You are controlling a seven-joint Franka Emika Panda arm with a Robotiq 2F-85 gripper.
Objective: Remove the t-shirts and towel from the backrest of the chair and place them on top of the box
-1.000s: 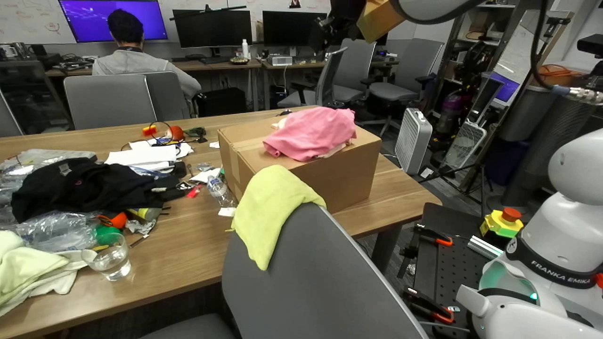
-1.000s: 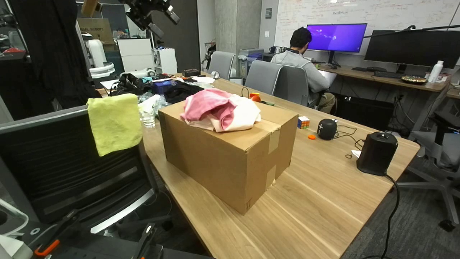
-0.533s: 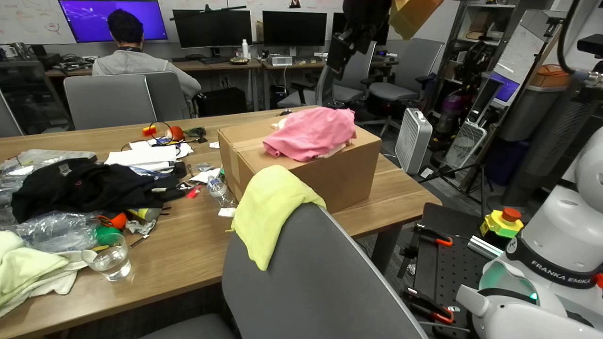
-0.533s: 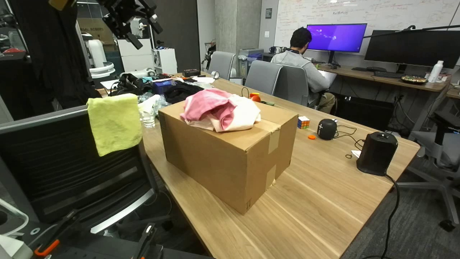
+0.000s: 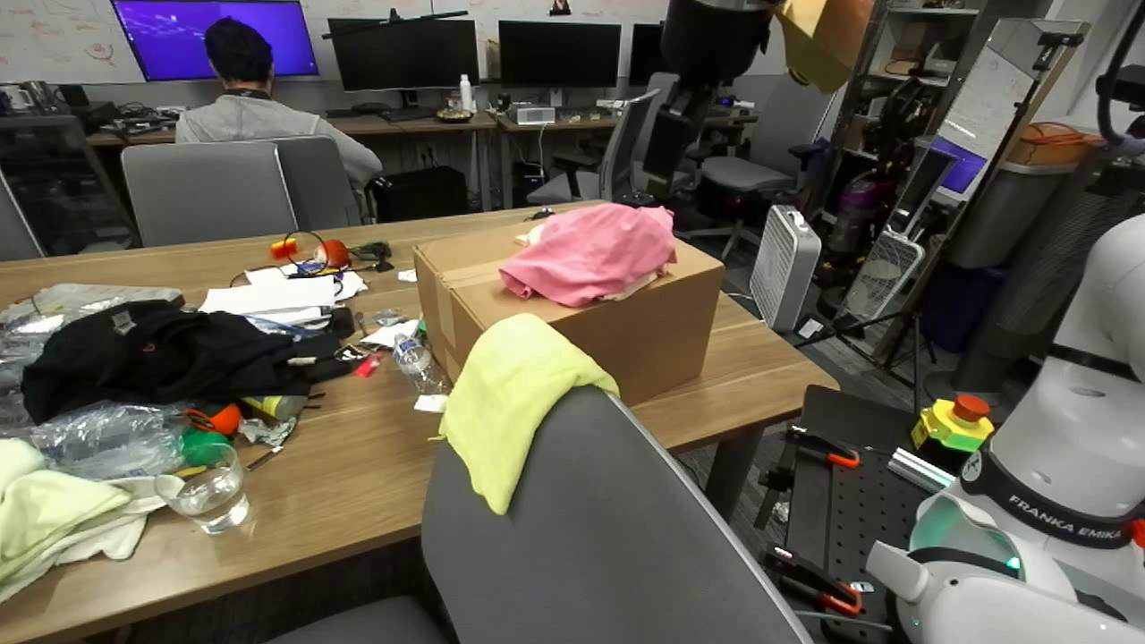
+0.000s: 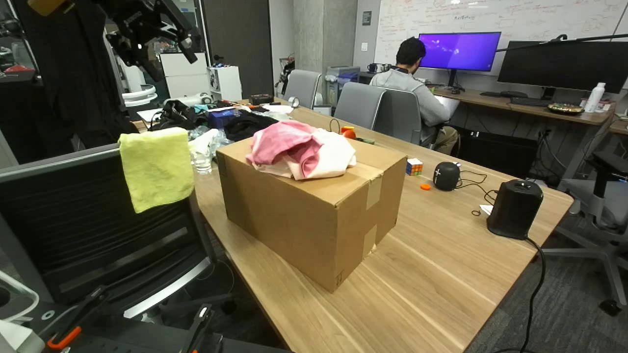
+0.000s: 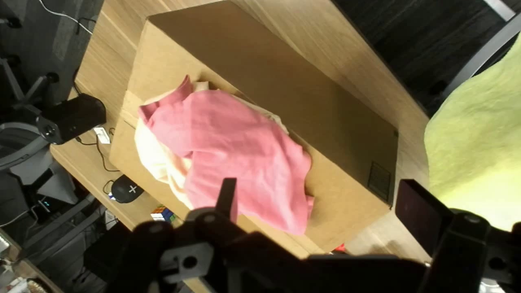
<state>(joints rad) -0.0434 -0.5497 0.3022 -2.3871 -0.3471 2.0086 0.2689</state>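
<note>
The gripper (image 6: 174, 67) hangs with its fingers (image 7: 226, 198) spread wide apart and has hold of nothing; in an exterior view it is high on the left, well above the yellow-green towel (image 6: 157, 169) and not touching it. The towel is draped over the top of the grey office chair (image 5: 617, 528), which stands at the near side of the table (image 6: 417, 284). On the table sits the cardboard box (image 6: 279, 230), near the towel but apart from it, lying to its right in an exterior view. The pink t-shirt (image 6: 279, 142) and the cream t-shirt (image 6: 341, 152) rest bunched together on top of the box, the pink one partly over the cream. In an exterior view a black garment (image 5: 179, 358) lies among clutter on the left of the table, a drinking glass (image 5: 213, 501) stands toward the near edge, and a plastic bottle (image 5: 416, 362) is just left of the box. In an exterior view a puzzle cube (image 6: 414, 167) and a small black speaker (image 6: 446, 176) are right of the box. Beyond the table, on the far side, a man (image 5: 246, 116) sits with his back turned
</note>
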